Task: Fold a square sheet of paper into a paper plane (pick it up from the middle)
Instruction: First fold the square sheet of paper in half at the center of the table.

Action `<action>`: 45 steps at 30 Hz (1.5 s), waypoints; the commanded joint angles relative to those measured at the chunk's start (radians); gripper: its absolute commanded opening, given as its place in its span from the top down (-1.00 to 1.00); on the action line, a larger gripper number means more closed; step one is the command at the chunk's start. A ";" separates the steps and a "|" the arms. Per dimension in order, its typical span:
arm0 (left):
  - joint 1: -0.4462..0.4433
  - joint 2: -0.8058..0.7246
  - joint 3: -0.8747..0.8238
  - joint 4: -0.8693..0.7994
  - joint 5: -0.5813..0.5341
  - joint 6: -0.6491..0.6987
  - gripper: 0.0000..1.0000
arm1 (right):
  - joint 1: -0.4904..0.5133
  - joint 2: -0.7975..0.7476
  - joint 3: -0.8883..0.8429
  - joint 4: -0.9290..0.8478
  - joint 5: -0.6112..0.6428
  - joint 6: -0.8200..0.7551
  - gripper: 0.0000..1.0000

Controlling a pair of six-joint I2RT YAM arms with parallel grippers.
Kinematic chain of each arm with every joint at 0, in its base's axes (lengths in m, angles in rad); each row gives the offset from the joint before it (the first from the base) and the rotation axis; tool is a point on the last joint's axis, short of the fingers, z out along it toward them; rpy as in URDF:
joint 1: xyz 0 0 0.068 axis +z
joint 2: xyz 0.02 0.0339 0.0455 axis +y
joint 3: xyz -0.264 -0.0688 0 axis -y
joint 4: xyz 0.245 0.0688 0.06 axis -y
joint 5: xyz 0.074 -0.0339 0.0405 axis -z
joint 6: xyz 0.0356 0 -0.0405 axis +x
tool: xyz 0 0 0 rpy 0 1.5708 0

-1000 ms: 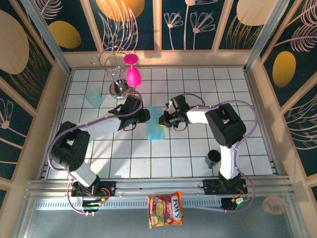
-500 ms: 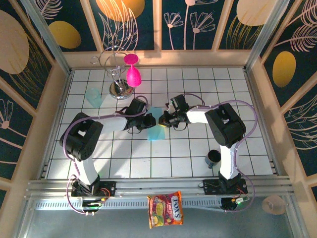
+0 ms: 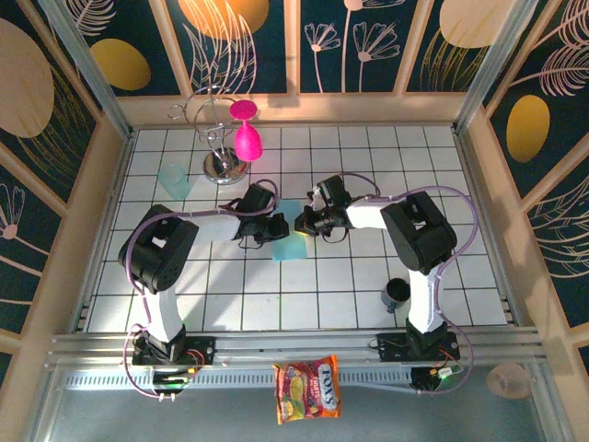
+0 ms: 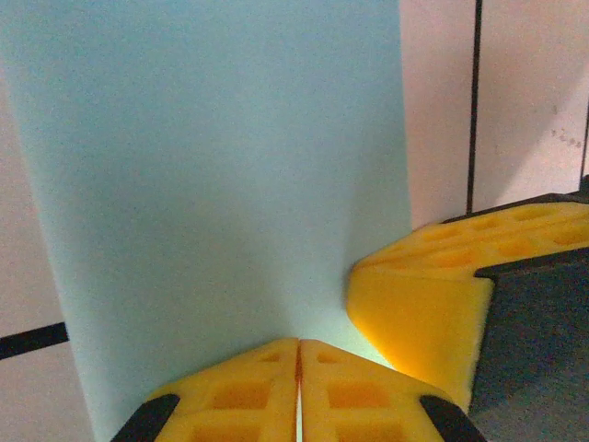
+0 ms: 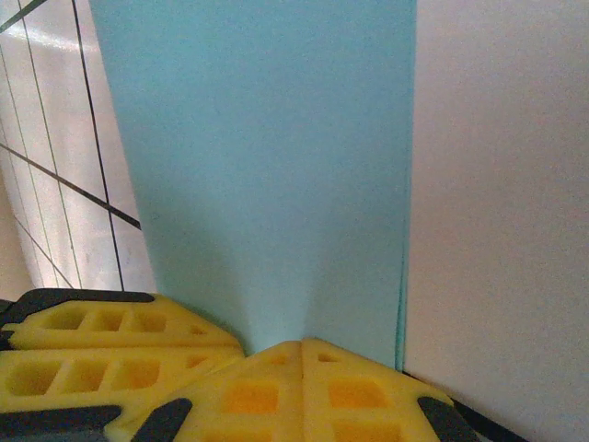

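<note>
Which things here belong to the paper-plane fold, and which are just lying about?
In the job:
light-blue sheet of paper
left end effector and right end effector, both shut on the sheet

Lying about:
pale-teal cup
pink goblet
wire rack
dark cup
snack packet

Tiled table [image 3: 368, 147] — teal cup [image 3: 173, 180], dark cup [image 3: 397, 293]

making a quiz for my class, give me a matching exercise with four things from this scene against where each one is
Things:
1. light-blue paper
2. pink goblet
3. dark cup
4. snack packet

Places:
A. on the grey strip in front of the arm bases
B. by the wire stand at the far side
C. pinched by the left end effector and right end effector
D. beside the right arm

Pairs: 1-C, 2-B, 3-D, 4-A
</note>
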 commanded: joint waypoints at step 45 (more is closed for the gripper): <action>0.088 0.033 -0.083 0.149 0.048 0.018 0.77 | -0.004 0.175 -0.094 -0.234 0.270 -0.093 1.00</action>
